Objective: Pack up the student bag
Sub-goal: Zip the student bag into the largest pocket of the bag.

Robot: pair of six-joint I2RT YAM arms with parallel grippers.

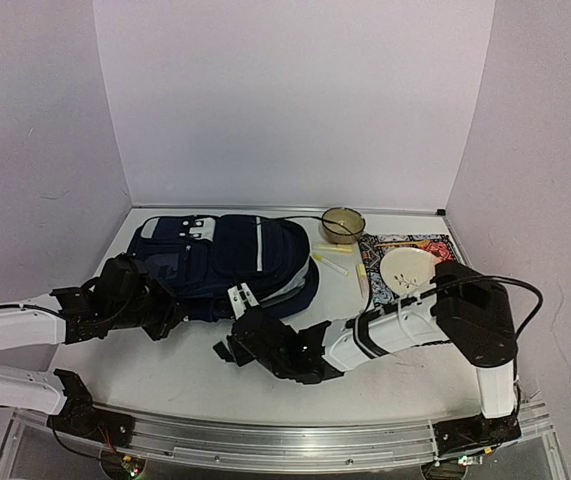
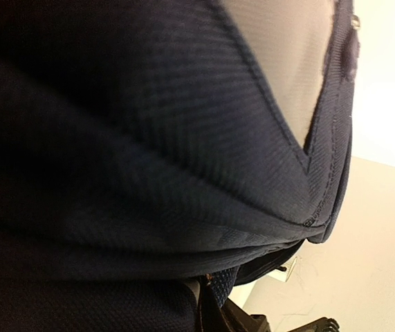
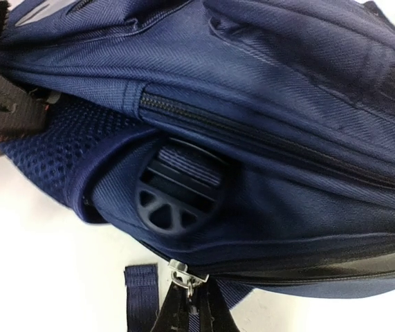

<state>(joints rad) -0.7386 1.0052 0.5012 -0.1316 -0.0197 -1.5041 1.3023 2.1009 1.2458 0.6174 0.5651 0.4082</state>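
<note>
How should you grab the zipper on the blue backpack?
Pinch the silver zipper pull hanging off the backpack at its near edge, coming from the near side. It dangles clear of the fabric, so a finger fits on each flat face. The right gripper is shut on it just that way.

The student bag [image 3: 301,90] is matt woven cloth. Between the jaws sits a shiny metal zipper pull [image 3: 183,275].
</note>
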